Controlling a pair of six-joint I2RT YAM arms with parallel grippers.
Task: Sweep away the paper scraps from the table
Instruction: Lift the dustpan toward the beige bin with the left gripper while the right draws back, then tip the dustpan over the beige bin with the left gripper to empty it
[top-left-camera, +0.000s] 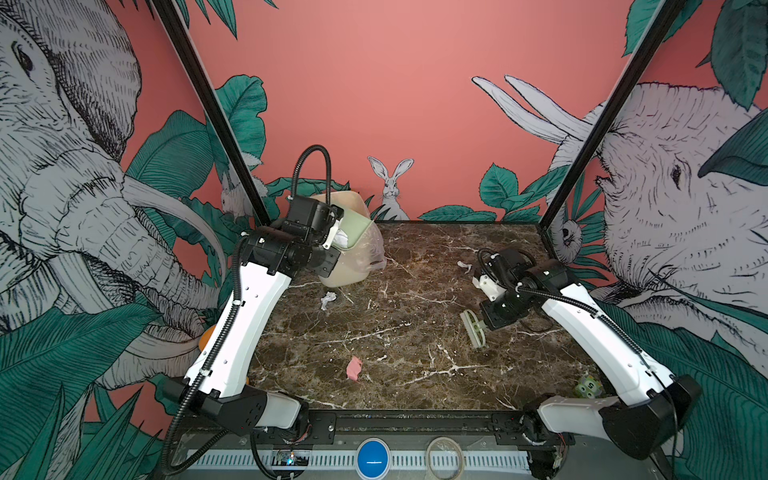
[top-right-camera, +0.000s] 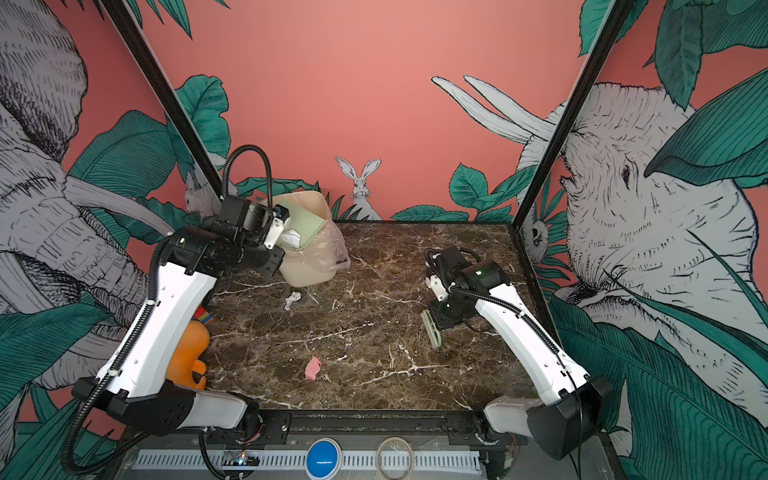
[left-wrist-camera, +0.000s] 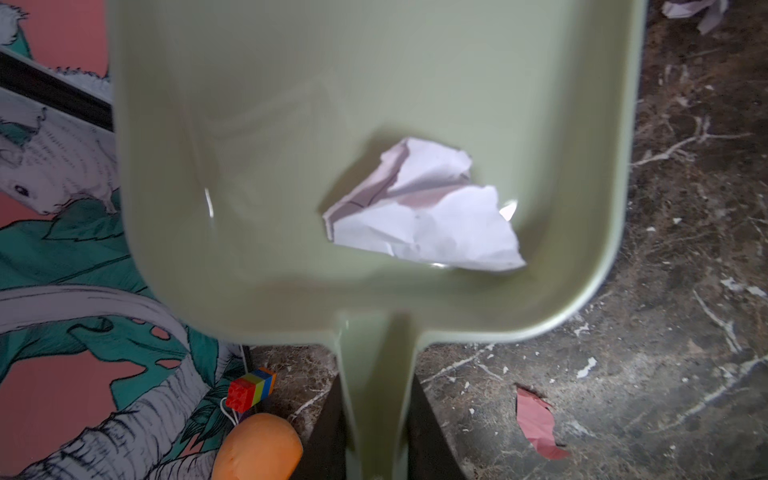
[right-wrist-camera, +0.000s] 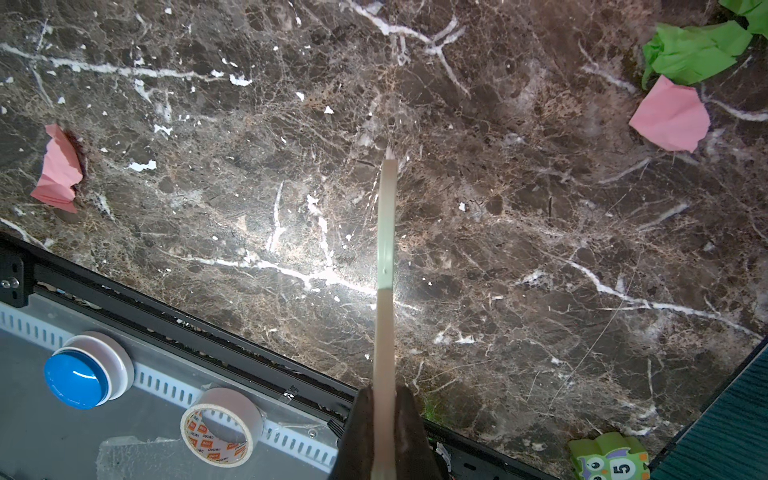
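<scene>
While your left gripper (left-wrist-camera: 380, 424) is clamped on the handle of the one dustpan (left-wrist-camera: 270, 166), held tilted at the mouth of the one cream bin (top-left-camera: 349, 276), your right gripper (right-wrist-camera: 384, 432) is closed on the one brush (right-wrist-camera: 385, 232).
You can count six paper scraps (top-left-camera: 328, 300): three white, two pink, one green. One white scrap (left-wrist-camera: 424, 212) lies in the dustpan; two lie on the table (top-left-camera: 415, 332), one just before the cream bin, the other white bit (top-left-camera: 464, 265) beside your right arm (top-left-camera: 590, 332). One pink scrap (top-left-camera: 354, 368) lies near the front middle; the second pink scrap (right-wrist-camera: 671, 116) sits just beside the green scrap (right-wrist-camera: 694, 52), which may be two pieces, cut by the frame edge.
</scene>
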